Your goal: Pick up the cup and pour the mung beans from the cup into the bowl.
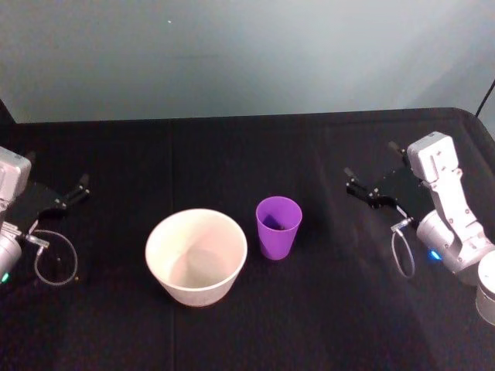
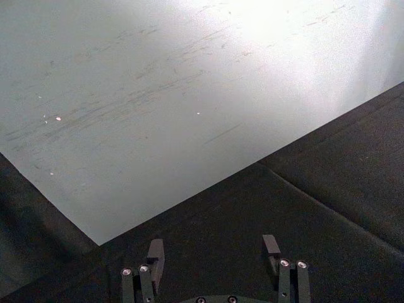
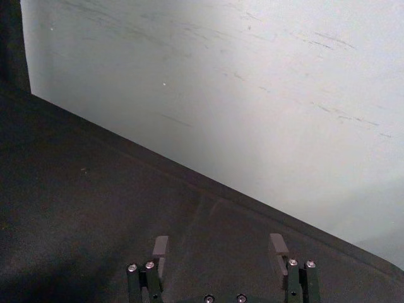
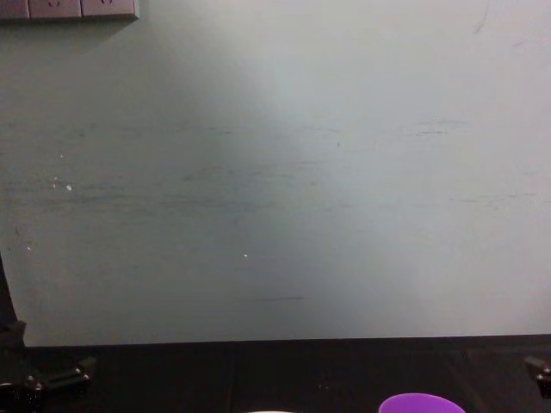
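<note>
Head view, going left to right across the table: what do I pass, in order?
left gripper → bowl → cup → right gripper

Soft, even light falls on the pale wall (image 4: 275, 172), with one glaring patch far ahead of the left gripper's (image 2: 213, 247) jaws. The black cloth (image 1: 325, 309) under them stays dim. Faint shadow lies inside the bowl (image 1: 197, 294) and the cup (image 1: 277, 241).
</note>
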You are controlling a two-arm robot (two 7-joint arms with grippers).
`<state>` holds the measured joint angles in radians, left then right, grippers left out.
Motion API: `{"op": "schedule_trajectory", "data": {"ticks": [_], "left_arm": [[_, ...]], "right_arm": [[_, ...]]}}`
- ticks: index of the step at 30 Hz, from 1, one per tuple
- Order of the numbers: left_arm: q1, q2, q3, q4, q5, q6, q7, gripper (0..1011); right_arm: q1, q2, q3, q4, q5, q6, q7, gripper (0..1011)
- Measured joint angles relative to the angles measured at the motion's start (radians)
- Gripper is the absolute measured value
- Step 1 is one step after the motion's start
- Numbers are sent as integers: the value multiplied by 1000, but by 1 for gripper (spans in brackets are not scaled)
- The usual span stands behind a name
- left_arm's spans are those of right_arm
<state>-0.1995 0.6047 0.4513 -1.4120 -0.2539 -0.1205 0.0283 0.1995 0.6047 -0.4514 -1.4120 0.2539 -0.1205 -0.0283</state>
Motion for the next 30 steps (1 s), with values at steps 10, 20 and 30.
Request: {"op": "schedule_trajectory", "data": {"ticks": [10, 20, 30], "left_arm": [[0, 0, 0, 0, 0, 0, 0, 1011], [0, 0, 0, 0, 0, 0, 0, 1011], [0, 0, 0, 0, 0, 0, 0, 1011]], "right_arm": [[0, 0, 0, 0, 0, 0, 0, 1002], [0, 0, 0, 0, 0, 0, 0, 1003], [0, 0, 0, 0, 0, 0, 0, 1003]]}}
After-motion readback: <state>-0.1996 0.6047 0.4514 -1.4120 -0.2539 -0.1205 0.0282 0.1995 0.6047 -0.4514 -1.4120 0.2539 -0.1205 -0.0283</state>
